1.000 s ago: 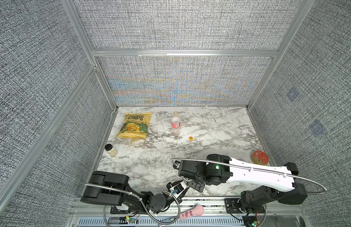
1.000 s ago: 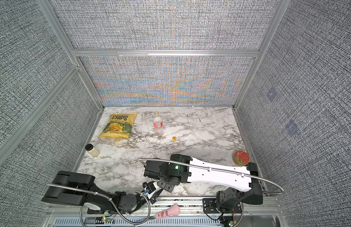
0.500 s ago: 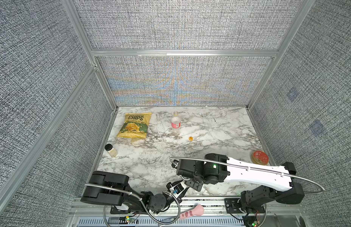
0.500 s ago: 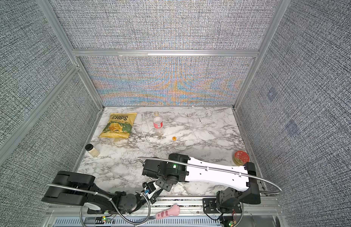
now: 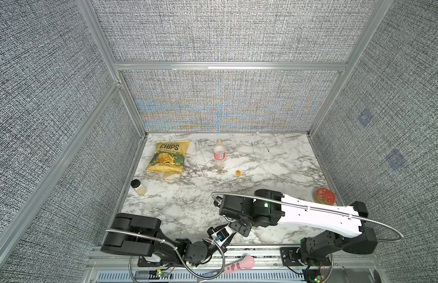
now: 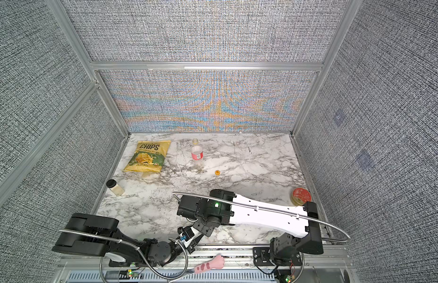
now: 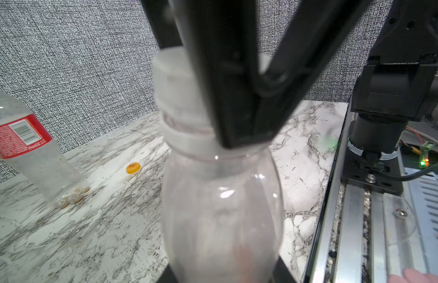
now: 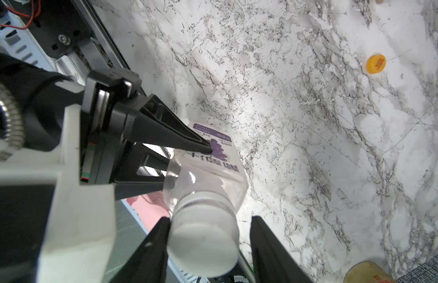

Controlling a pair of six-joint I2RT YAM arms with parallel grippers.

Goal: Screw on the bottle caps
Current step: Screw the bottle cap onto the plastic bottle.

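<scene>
Tightly — left gripper [image 8: 188,169] on squarish bottle [image 8: 220,176]

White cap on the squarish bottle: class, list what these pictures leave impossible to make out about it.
Left wrist view: white cap blurred, half covered by the right gripper; how far screwed on, unclear.
Right wrist view: squarish bottle base hidden behind the left gripper.
Both top views: cap and bottle hidden under the right arm.
</scene>
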